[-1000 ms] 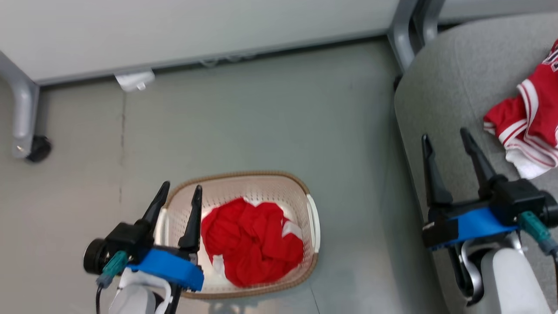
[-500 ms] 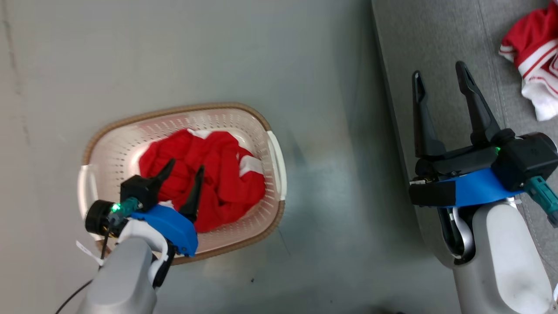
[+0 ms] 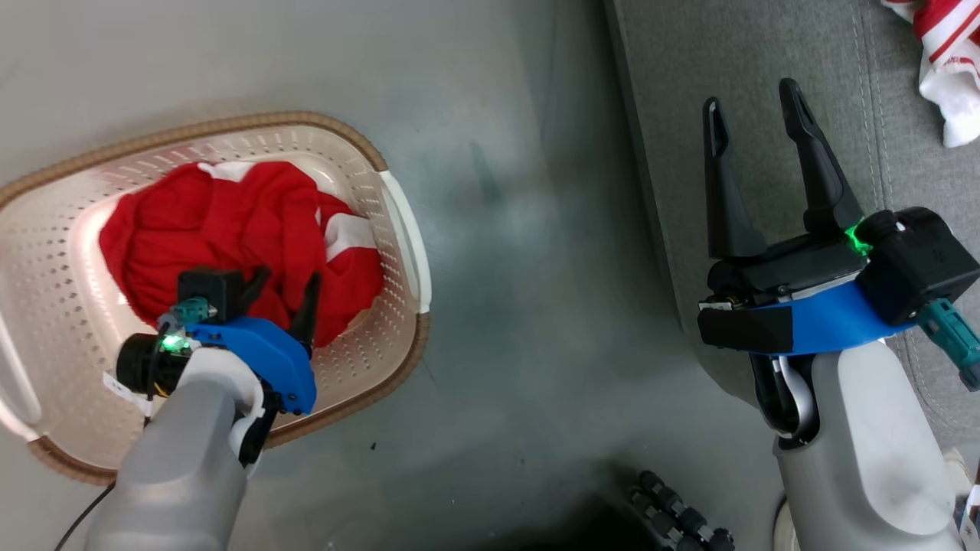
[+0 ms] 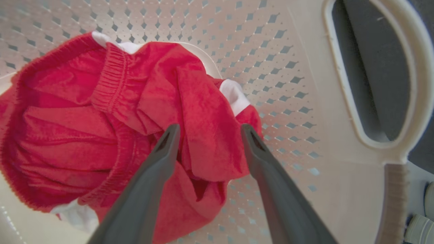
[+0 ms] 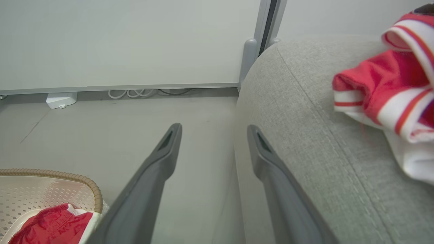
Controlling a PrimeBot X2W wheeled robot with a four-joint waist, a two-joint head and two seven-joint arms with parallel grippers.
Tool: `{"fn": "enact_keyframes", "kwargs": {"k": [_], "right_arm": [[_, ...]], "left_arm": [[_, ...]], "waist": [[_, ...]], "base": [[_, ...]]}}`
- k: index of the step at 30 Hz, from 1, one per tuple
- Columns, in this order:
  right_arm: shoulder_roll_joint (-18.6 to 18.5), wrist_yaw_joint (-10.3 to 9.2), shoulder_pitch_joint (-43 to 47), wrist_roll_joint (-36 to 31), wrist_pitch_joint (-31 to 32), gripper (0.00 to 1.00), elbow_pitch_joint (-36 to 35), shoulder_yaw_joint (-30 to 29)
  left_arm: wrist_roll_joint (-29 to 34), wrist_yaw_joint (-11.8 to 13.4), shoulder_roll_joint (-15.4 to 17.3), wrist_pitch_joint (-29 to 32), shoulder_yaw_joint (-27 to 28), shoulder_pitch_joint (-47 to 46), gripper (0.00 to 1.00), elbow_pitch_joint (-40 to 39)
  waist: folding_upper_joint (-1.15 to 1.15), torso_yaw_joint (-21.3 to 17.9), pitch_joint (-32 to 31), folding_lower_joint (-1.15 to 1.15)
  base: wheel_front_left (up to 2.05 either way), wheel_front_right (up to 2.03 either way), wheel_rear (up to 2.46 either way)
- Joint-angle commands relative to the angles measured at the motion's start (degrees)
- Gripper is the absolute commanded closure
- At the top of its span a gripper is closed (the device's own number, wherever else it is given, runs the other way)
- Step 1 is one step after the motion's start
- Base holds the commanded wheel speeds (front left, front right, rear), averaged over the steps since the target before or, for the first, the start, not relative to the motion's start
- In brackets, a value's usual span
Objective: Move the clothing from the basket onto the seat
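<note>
In one basket (image 3: 230,122), one clothing heap (image 3: 222,222), left gripper (image 3: 287,275), right gripper (image 3: 750,96), both jaws wide.

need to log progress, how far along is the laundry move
Done: one red-and-white garment lies on the sofa. In hand: the left gripper, open, straddles a fold of the red pile in the basket, not yet closed. Left: that whole pile must go over. The right gripper hangs open, empty.

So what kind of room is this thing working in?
Probably a lab or showroom mocked up as a home: a grey sofa, a laundry basket on a bare floor, and a plain metal-framed partition.
</note>
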Motion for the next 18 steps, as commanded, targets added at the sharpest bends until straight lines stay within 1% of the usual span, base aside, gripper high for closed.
{"fn": "enact_keyframes", "kwargs": {"k": [1, 7, 14, 18], "right_arm": [[0.25, -0.06, -1.13, 0.56, -0.64, 0.00, 0.08, 0.39], [0.25, -0.06, -1.32, 1.64, -1.28, 0.00, -0.32, 0.94], [0.25, -0.06, 0.88, 1.75, -1.69, 0.00, -0.99, 0.56], [0.24, -0.06, 1.82, 1.36, -1.31, 0.00, -2.00, 0.38]], "left_arm": [[-1.04, -0.22, 0.97, -0.26, -0.69, -1.35, 0.00, 0.87], [-2.68, -0.22, 2.03, -0.17, -1.36, -3.33, 0.00, 3.41], [-4.12, -0.22, 1.68, 0.06, -2.43, -5.34, 0.00, 7.23], [-4.66, 0.28, 0.62, 0.71, -2.31, -6.39, 0.00, 10.07]], "waist": [[0.00, -1.77, 2.13, -0.01], [0.00, -2.99, 4.06, -0.01], [0.00, -2.65, 4.88, -0.01], [0.00, -2.24, 5.24, -0.01]], "base": [[0.00, 0.00, 0.00], [0.00, 0.00, 0.00], [0.00, 0.00, 0.00], [0.00, 0.00, 0.00]]}}
